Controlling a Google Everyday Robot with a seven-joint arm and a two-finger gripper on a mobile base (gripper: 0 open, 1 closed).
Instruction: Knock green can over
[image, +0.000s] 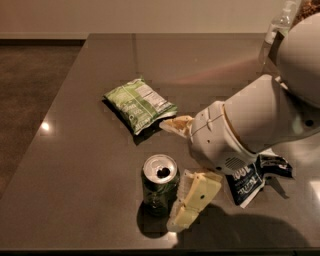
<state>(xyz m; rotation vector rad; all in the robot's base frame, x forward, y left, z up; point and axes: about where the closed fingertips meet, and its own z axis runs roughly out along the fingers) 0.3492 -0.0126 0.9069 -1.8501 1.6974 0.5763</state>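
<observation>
The green can (160, 189) stands upright near the front edge of the dark table (85, 165), its silver top with the opened tab facing up. My gripper (181, 164) is just to the right of the can, with its fingers spread open. The lower cream finger (194, 200) lies against the can's right side. The upper finger (176, 124) points left, behind the can and close to the chip bag. Nothing is held.
A flat light-green chip bag (140, 103) with a white label lies behind the can. A dark blue snack bag (254, 176) lies to the right, partly under my arm. A clear bottle (278, 24) stands at the back right corner. The table's front edge is close below the can.
</observation>
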